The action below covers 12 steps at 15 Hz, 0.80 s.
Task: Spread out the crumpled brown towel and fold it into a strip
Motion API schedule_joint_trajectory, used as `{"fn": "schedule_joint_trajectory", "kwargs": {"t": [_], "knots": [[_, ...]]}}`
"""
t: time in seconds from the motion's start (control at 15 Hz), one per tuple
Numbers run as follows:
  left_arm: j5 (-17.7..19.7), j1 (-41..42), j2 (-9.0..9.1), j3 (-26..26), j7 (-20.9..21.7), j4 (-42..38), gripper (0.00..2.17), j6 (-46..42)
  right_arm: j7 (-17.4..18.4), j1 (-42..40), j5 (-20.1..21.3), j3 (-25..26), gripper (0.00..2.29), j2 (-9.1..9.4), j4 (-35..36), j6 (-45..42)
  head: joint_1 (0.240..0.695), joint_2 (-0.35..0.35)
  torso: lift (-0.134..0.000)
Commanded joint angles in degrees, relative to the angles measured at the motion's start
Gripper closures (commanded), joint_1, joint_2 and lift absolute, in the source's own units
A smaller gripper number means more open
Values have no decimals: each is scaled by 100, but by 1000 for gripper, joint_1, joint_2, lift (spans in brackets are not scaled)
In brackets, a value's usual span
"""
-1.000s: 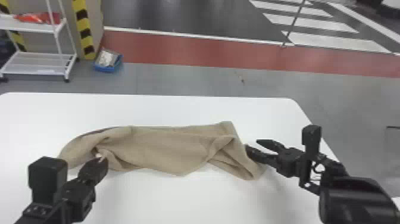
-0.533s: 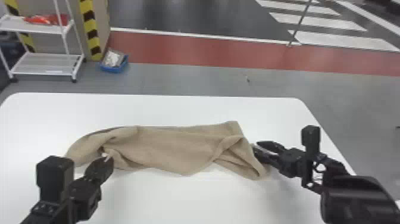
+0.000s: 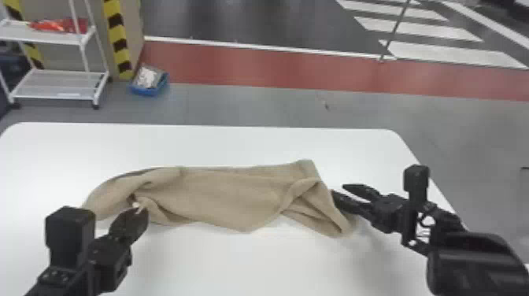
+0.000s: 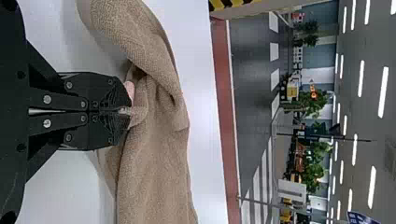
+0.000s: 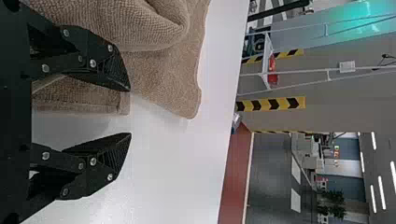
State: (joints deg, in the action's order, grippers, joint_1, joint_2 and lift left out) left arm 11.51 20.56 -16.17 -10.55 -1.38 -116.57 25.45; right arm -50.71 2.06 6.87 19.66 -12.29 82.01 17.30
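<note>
Barely anything has shifted: the brown towel (image 3: 228, 197), drawn out lengthwise but rumpled, lies inside the table's (image 3: 236, 261) far edge, left gripper (image 4: 128, 111) clamped on it, right gripper (image 5: 130, 111) spread at its right end, smoothing and strip-folding seemingly left, while a floor-standing blue bin (image 3: 147, 92) holds something pale.

My left gripper's (image 3: 138, 210) fingertips hid the pinch of brown towel (image 3: 228, 197) between them, and folds covered much of the cloth's underside. In the head view, the tip of one finger of my right gripper (image 3: 339, 189) was hard to make out against the towel's edge. Both my arms were cut off by that view's edges, as were the white table (image 3: 236, 267) and the wheeled rack (image 3: 49, 36). The red stuff (image 3: 59, 25) on the rack and the blue bin's (image 3: 147, 93) contents were too blurred to name
</note>
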Motion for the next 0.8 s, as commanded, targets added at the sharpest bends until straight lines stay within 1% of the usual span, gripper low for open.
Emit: {"fn": "schedule_joint_trajectory", "kwargs": {"t": [0.0,0.2,0.27,0.33,0.4,0.53,0.6,0.67,0.73], "knots": [[0,0,0,-18,-3,-7,1355,0,0,84,42,-50,650,-45,-168,7,695,-204,-124],[0,0,0,-9,-3,-7,1355,0,-9,146,86,-77,653,-89,-308,-11,695,-208,-124],[0,0,0,-9,-3,-7,1355,0,-35,146,86,-77,731,-89,-317,7,695,-209,-124],[0,0,0,-9,-3,-7,1355,0,-62,146,77,-77,944,-89,-317,7,695,-209,-124],[0,0,0,-9,-3,-7,1355,0,-88,146,60,-85,1001,-89,-308,7,695,-209,-124],[0,0,0,-9,-3,-15,1355,0,-167,110,16,-112,1004,-80,-264,7,695,-206,-124],[0,9,0,-9,-3,-7,1355,0,-176,102,7,-112,1312,-80,-229,42,695,-204,-124],[0,9,0,0,-3,-7,1355,0,-194,102,-2,-112,1501,-80,-194,112,695,-201,-124],[0,18,0,0,-3,-7,1355,0,-202,84,-11,-112,1504,-80,-177,112,695,-199,-124]]}}
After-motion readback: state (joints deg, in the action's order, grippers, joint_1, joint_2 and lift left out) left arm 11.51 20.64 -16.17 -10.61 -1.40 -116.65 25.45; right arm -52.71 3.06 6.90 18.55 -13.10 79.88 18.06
